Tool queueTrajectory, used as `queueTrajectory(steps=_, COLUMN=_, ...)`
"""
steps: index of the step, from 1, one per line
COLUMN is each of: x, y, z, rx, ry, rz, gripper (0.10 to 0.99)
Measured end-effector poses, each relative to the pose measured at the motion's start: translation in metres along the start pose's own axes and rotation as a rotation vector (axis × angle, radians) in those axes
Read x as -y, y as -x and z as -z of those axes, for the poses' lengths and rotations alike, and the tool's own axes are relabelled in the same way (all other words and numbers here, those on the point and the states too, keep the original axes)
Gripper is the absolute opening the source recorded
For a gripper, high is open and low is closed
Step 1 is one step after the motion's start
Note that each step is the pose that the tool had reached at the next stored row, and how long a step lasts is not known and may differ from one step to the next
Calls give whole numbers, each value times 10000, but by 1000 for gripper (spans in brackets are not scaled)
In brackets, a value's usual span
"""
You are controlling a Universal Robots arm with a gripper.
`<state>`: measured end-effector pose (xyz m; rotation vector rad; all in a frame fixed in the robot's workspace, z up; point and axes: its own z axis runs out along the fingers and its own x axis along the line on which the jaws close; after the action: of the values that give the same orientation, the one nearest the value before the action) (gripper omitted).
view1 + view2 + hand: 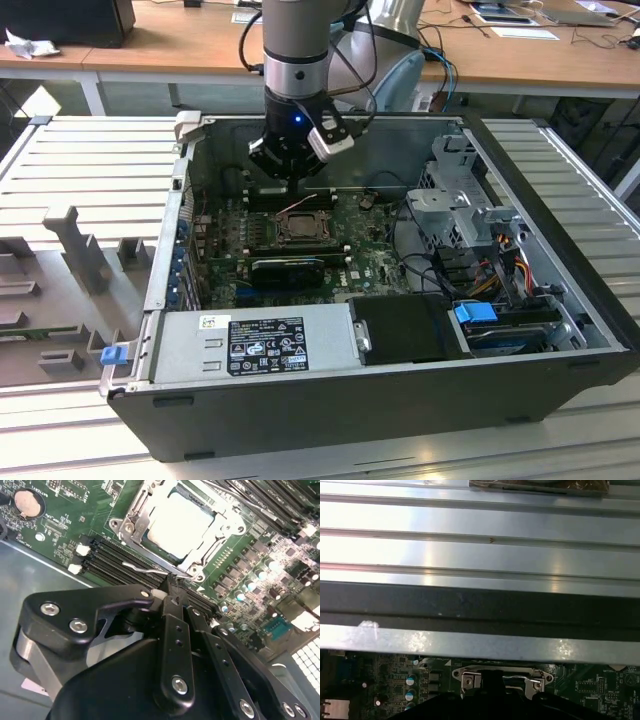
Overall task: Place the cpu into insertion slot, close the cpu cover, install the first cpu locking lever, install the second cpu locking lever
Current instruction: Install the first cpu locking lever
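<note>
Sitting in the insertion slot (182, 527) on the green board, the cpu (177, 522) shows its pale top through the window of the cpu cover (135, 517), which looks folded down over it. A thin wire locking lever (145, 570) sticks up at an angle from the socket's edge, and the gripper (170, 592) hangs just above it with fingers drawn together, apparently pinching or pressing it. Judged so, the first lever step is in hand; latching calls for a steady push under its hook
</note>
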<state>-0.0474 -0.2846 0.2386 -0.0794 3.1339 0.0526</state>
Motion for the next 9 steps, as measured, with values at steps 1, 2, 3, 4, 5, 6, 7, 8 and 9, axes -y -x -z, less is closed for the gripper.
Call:
queueTrajectory(steps=1, x=0, y=6, z=-8, rx=4, ry=1, rz=15, gripper=106)
queueTrajectory(steps=2, x=1, y=11, z=-16, rx=8, ry=4, rz=187, gripper=106)
queueTrajectory(steps=3, x=1, y=14, z=-23, rx=7, ry=6, rz=363, gripper=106)
queueTrajectory(steps=4, x=2, y=24, z=-33, rx=4, ry=10, rz=479, gripper=106)
queueTrajectory(steps=5, x=4, y=44, z=-39, rx=8, ry=107, rz=513, gripper=106)
queueTrajectory(steps=6, x=4, y=62, z=-41, rx=20, ry=259, rz=516, gripper=106)
queueTrajectory(steps=7, x=5, y=70, z=-42, rx=26, ry=340, rz=516, gripper=106)
queueTrajectory(steps=8, x=5, y=79, z=-51, rx=34, ry=399, rz=518, gripper=106)
queueTrajectory(steps=9, x=5, y=82, z=-60, rx=33, ry=399, rz=523, gripper=106)
